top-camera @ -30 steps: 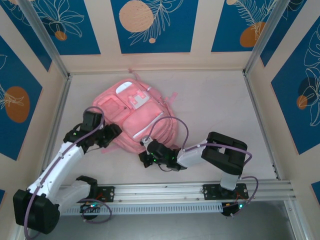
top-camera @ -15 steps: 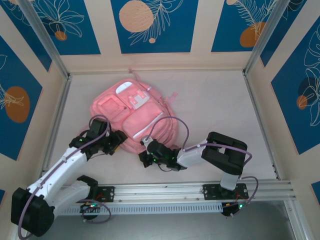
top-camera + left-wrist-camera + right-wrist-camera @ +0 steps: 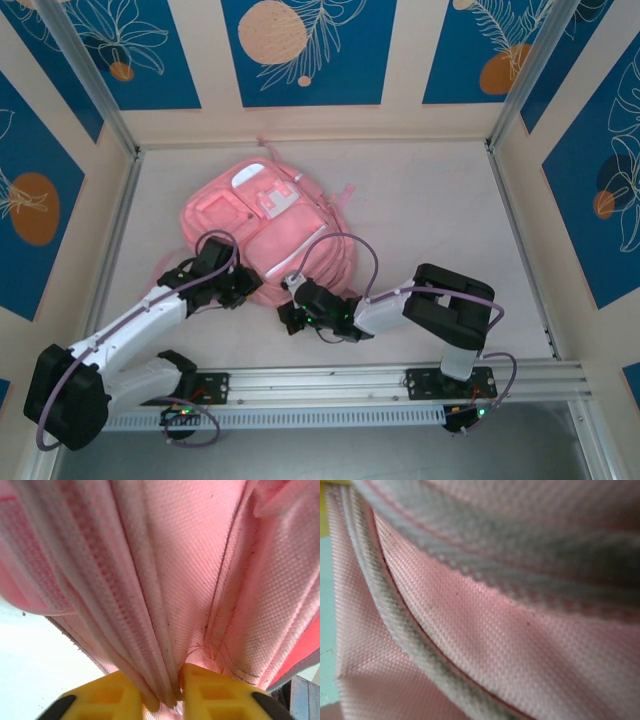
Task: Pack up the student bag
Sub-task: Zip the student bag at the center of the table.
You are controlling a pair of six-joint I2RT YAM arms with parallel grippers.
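Note:
The student bag (image 3: 270, 225), a big pink backpack with pale trim patches, lies flat on the table left of centre. My left gripper (image 3: 243, 290) is at its near left edge. In the left wrist view its yellow fingers (image 3: 110, 695) are shut on a fold of pink fabric with a zip line (image 3: 190, 580), the left gripper (image 3: 177, 692) pinching it tight. My right gripper (image 3: 290, 297) is at the bag's near edge. Taut pink fabric with a pale piped seam (image 3: 520, 645) lies across the right wrist view and hides the fingers.
Panel walls with blue prints close in the table on three sides. An aluminium rail (image 3: 400, 380) runs along the near edge at the arm bases. The table top (image 3: 430, 210) stretches to the right of the bag.
My left gripper has moved right to the bag's near left edge and shut on a fold of its fabric. The right arm has not moved.

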